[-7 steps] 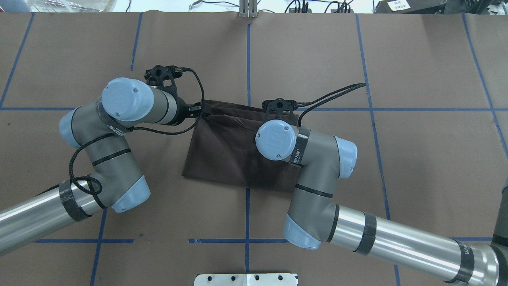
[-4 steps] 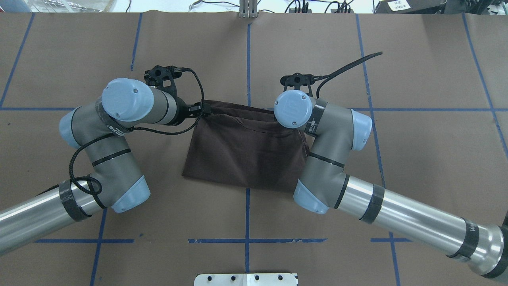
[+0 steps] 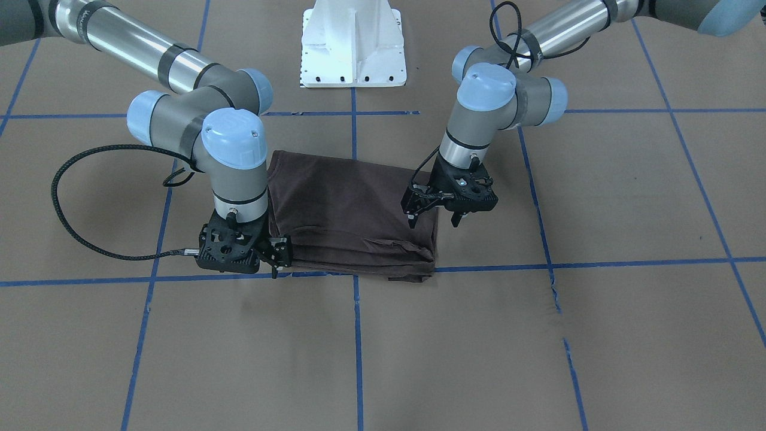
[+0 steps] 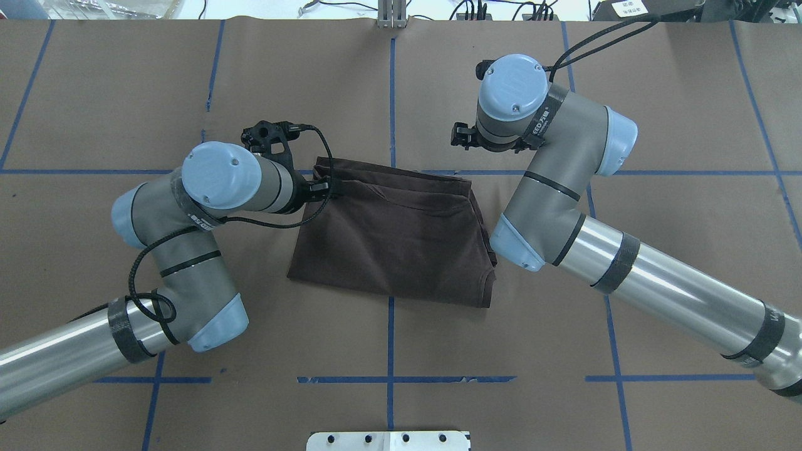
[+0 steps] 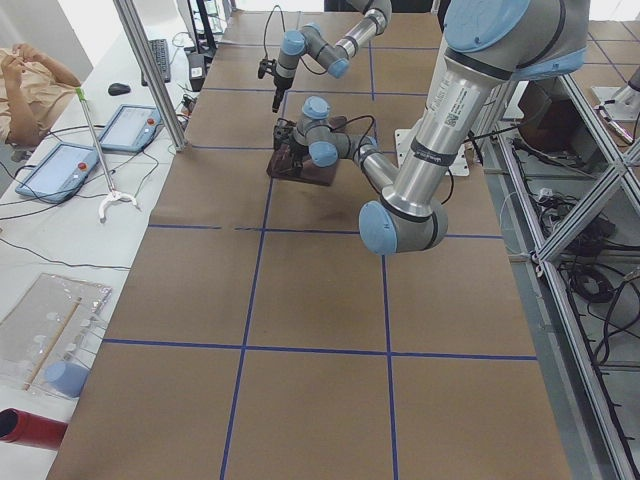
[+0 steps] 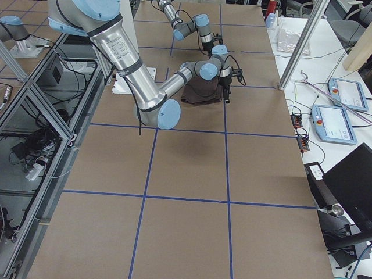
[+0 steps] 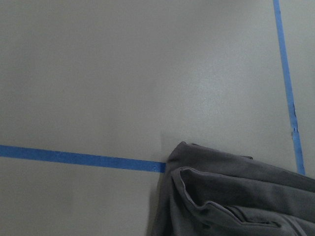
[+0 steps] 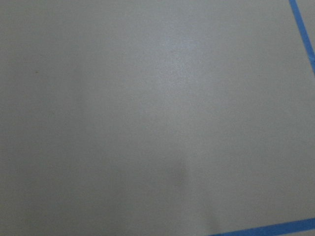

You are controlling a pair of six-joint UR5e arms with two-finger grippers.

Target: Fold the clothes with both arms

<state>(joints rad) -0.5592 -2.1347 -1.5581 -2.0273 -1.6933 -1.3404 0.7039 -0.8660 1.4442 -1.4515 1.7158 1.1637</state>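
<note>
Dark brown T-shirt lay folded on the brown paper tabletop.
The left hand hung open above its edge; right hand apart from it, open or closed unclear.

Flat, even light from above fell on the brown worktop, leaving only faint, soft-edged shadows beneath the left arm. Bright streaks of glare ran along the silver tube of the right arm at 4 o'clock in the overhead view, whose 12 o'clock edge was blown out white. Both wrist views were soft and washed out, each with a pale sheen toward 1 o'clock. In the left one the T-shirt read grey and low in contrast.
</note>
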